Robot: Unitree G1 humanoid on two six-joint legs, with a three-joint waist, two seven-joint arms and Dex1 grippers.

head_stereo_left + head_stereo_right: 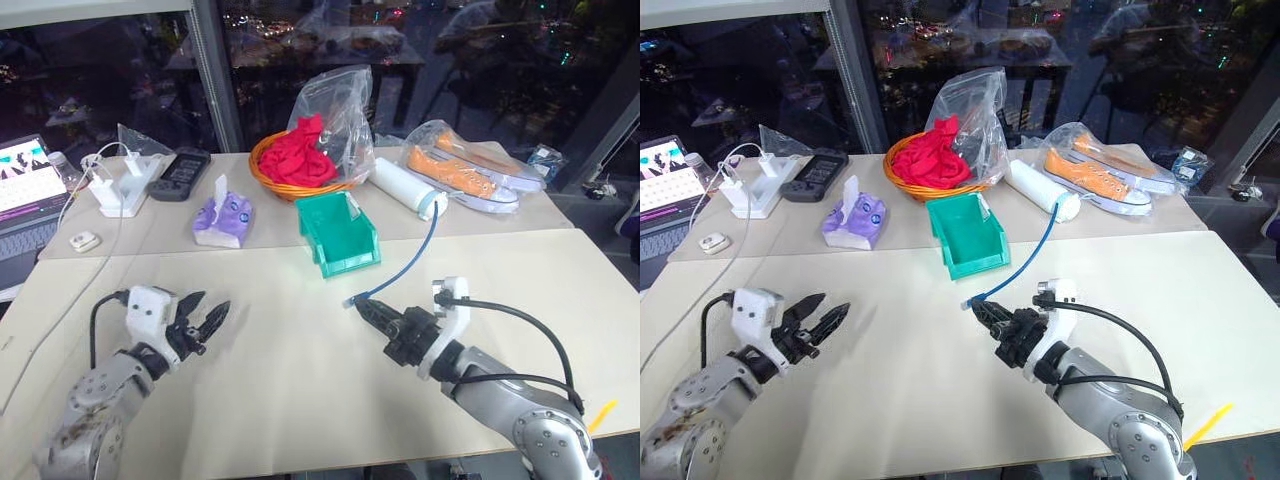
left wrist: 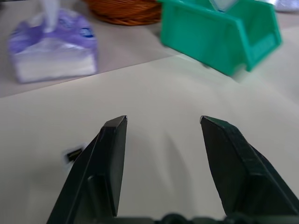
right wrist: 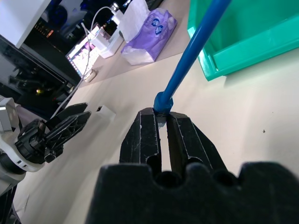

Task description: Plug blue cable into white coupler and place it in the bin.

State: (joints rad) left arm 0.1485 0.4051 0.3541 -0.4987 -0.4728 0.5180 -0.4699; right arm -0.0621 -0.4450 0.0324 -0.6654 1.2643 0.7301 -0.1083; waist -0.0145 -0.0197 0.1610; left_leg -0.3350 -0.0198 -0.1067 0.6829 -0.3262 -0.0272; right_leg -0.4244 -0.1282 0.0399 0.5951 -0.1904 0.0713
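The right gripper is pinching the plug end of the thin light-blue cable, lifting it above the middle of the beige tabletop. The cable is arcing back toward a white roll near the far edge. The left gripper is hovering near the left edge, jaws spread wide and empty. A small white block, possibly the white coupler, is lying on the tabletop near the left gripper. The small teal-green plastic bin is waiting empty behind them. Plugging and binning both seem to be outstanding.
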